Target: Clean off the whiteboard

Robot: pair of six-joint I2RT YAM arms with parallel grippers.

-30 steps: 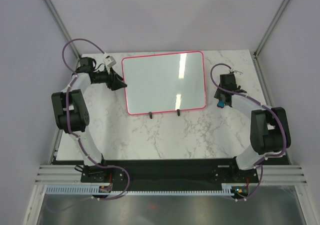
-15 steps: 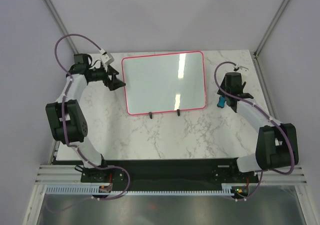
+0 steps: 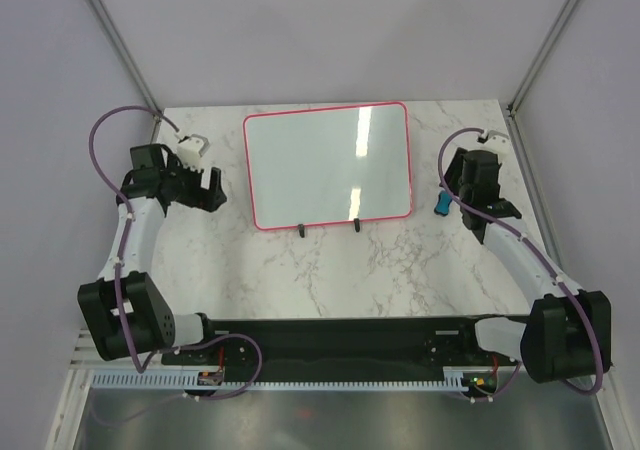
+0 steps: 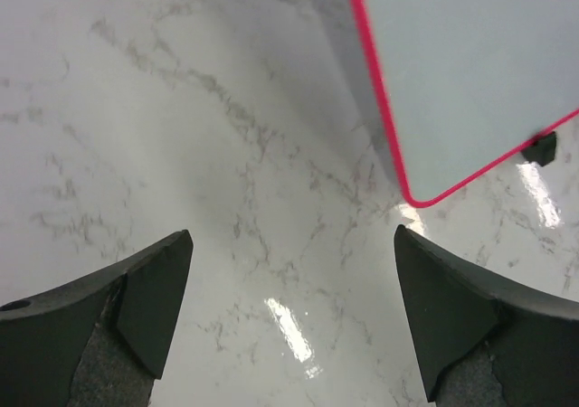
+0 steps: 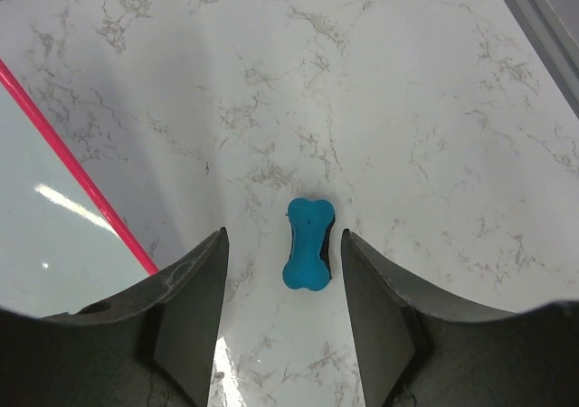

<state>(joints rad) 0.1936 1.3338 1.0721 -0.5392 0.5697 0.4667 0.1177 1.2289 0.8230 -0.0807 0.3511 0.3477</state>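
– Risk?
– Eraser [image 3: 441,205], right of frame, is not held by the half-open right gripper [image 5: 282,240]; it could be knocked away. Whiteboard [image 3: 330,165], upper centre, could be shoved: left gripper [image 4: 291,235] is spread wide, empty.

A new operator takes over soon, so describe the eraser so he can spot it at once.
Start from the red-framed whiteboard at the far middle of the marble table. Just off its right edge, below the raised right claw, lies the eraser: small, bright blue and bone-shaped, the only blue thing on the table.
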